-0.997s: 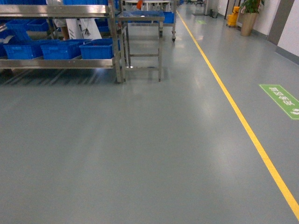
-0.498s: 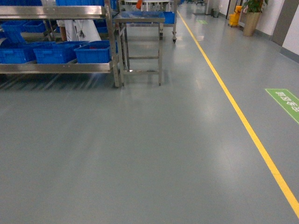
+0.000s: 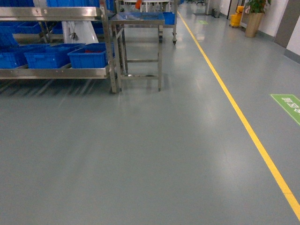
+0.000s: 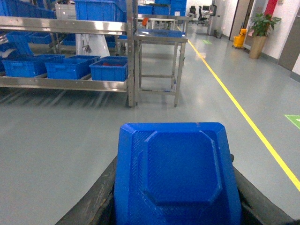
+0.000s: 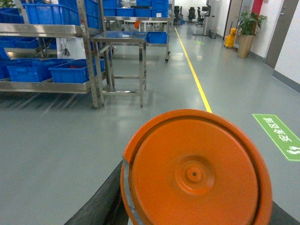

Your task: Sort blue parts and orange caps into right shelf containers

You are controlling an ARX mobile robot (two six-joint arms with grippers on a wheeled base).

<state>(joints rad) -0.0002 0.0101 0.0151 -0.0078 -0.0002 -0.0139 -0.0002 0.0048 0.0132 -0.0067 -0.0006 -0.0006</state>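
Observation:
In the left wrist view a blue part (image 4: 178, 154), a textured block with an octagonal raised face, fills the lower frame. My left gripper (image 4: 174, 187) is shut on it, with dark fingers (image 4: 96, 204) showing at both sides. In the right wrist view my right gripper (image 5: 192, 206) is shut on a round orange cap (image 5: 194, 173). The containers (image 3: 89, 55), bright-blue crates, sit in a row on the low steel shelf (image 3: 56, 72) far ahead at the left; they also show as crates (image 4: 108, 69) and crates (image 5: 70, 71). Neither gripper appears in the head view.
A steel table (image 3: 138, 18) stands just right of the shelf. A yellow floor line (image 3: 243, 122) runs along the right, with a green floor sign (image 3: 288, 104) beyond it. A potted plant (image 3: 253, 18) and a yellow mop bucket (image 3: 236, 16) stand far back right. Grey floor lies between.
In the head view the shelf, crates and table have slid left and slightly lower, and the green sign has drifted right; the base is moving over the floor.

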